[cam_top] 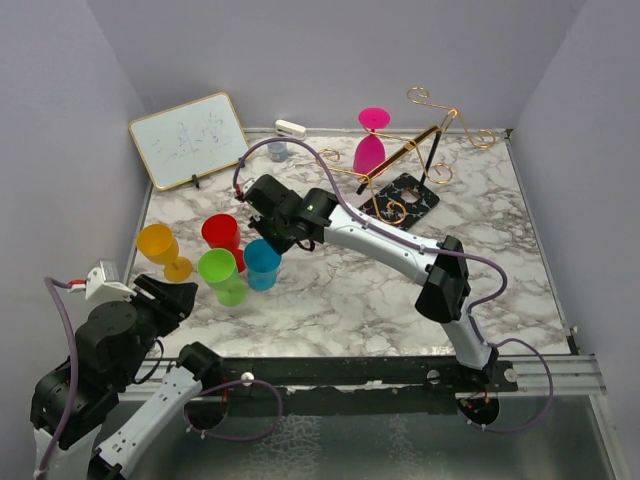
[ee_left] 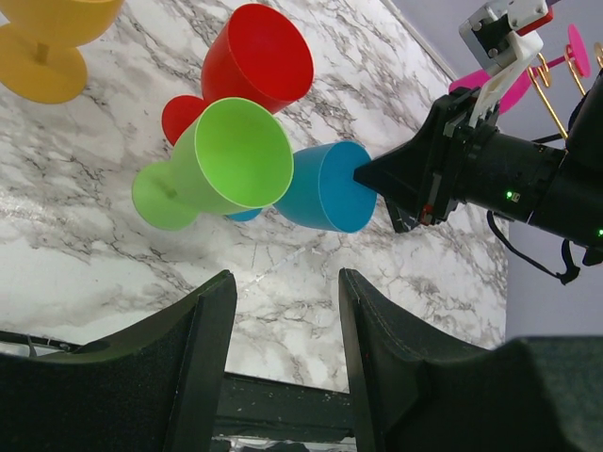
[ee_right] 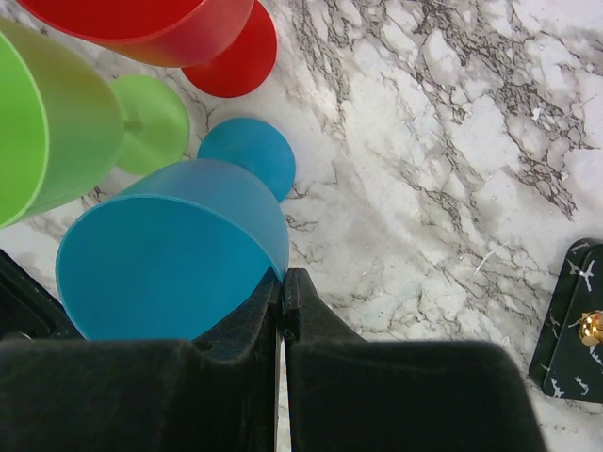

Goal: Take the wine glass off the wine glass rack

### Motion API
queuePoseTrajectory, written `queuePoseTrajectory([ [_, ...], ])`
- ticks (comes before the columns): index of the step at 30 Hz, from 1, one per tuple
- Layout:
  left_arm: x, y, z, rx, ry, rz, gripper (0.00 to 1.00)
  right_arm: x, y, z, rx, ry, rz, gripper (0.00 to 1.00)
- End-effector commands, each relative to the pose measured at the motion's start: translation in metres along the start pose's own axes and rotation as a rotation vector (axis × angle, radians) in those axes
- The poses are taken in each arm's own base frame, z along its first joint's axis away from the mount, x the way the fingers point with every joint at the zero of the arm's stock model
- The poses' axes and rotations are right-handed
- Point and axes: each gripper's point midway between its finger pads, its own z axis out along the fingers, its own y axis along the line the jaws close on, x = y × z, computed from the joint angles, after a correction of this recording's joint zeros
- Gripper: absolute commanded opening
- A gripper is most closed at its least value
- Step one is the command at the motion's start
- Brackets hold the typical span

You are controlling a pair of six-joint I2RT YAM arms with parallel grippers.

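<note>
Right claw (ee_right: 283, 276), clenched shut, touches the blue wine glass (ee_right: 160, 273) at its rim. Next, probably: open and reach the pink wine glass (cam_top: 370, 150) on the wine glass rack (cam_top: 400, 198) beyond the claw.

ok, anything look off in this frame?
The rack looks askew: its post slants sideways rather than standing upright, and the pink glass is still on it. The right fingers are shut against the blue glass rim, away from the rack. No spill or damage is visible.
</note>
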Motion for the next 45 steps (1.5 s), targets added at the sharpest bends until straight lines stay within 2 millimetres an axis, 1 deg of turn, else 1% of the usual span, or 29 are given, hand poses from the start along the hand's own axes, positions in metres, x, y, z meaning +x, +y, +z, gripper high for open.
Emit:
queuePoseTrajectory([
  [1, 0.001, -0.001, -0.002, 0.021, -0.002, -0.010, 0.50, -0.003, 0.004, 0.004, 0.003, -0.005, -0.016, 0.02],
  [5, 0.001, -0.001, -0.003, 0.021, -0.002, -0.013, 0.50, -0.004, 0.007, 0.005, -0.010, -0.010, -0.021, 0.02],
  [7, 0.002, 0.000, -0.002, 0.019, -0.001, -0.015, 0.50, -0.005, 0.009, 0.006, -0.018, -0.012, -0.024, 0.04],
  [10, 0.003, 0.001, -0.002, 0.017, 0.002, -0.016, 0.50, -0.007, 0.012, 0.004, -0.031, -0.022, -0.037, 0.21],
  [11, 0.003, 0.001, -0.002, 0.017, 0.003, -0.017, 0.50, -0.008, 0.013, 0.002, -0.034, -0.027, -0.040, 0.24],
  [14, 0.003, 0.000, -0.002, 0.019, 0.001, -0.019, 0.50, -0.016, 0.015, -0.007, -0.042, -0.060, -0.043, 0.27],
  [18, 0.005, 0.001, 0.000, 0.017, 0.006, -0.022, 0.50, -0.033, 0.011, -0.029, -0.032, -0.127, -0.038, 0.28],
  [23, 0.007, 0.002, 0.001, 0.015, 0.010, -0.026, 0.50, -0.056, 0.002, -0.068, -0.013, -0.234, -0.036, 0.30],
  [26, 0.007, 0.002, 0.002, 0.017, 0.012, -0.030, 0.50, -0.074, -0.007, -0.099, 0.016, -0.325, -0.025, 0.36],
  [29, 0.008, 0.001, 0.002, 0.019, 0.013, -0.031, 0.50, -0.092, -0.022, -0.128, 0.077, -0.418, -0.001, 0.47],
  [31, 0.008, 0.000, 0.002, 0.019, 0.014, -0.032, 0.49, -0.105, -0.040, -0.146, 0.132, -0.475, 0.034, 0.50],
  [33, 0.008, -0.001, 0.002, 0.022, 0.017, -0.033, 0.49, -0.118, -0.064, -0.158, 0.140, -0.512, 0.092, 0.50],
  [36, 0.008, -0.001, 0.003, 0.023, 0.019, -0.033, 0.49, -0.132, -0.116, -0.172, 0.045, -0.551, 0.223, 0.49],
  [38, 0.008, -0.001, 0.002, 0.024, 0.016, -0.033, 0.49, -0.138, -0.161, -0.184, -0.030, -0.588, 0.335, 0.48],
  [40, 0.007, -0.002, 0.002, 0.024, 0.016, -0.033, 0.49, -0.133, -0.218, -0.199, -0.098, -0.627, 0.474, 0.45],
  [42, 0.006, -0.002, 0.002, 0.024, 0.014, -0.034, 0.49, -0.123, -0.265, -0.209, -0.132, -0.663, 0.581, 0.43],
  [44, 0.005, -0.003, 0.001, 0.025, 0.011, -0.035, 0.49, -0.111, -0.302, -0.211, -0.125, -0.683, 0.647, 0.42],
  [45, 0.004, -0.003, 0.001, 0.025, 0.010, -0.033, 0.49, -0.105, -0.314, -0.209, -0.126, -0.679, 0.666, 0.42],
])
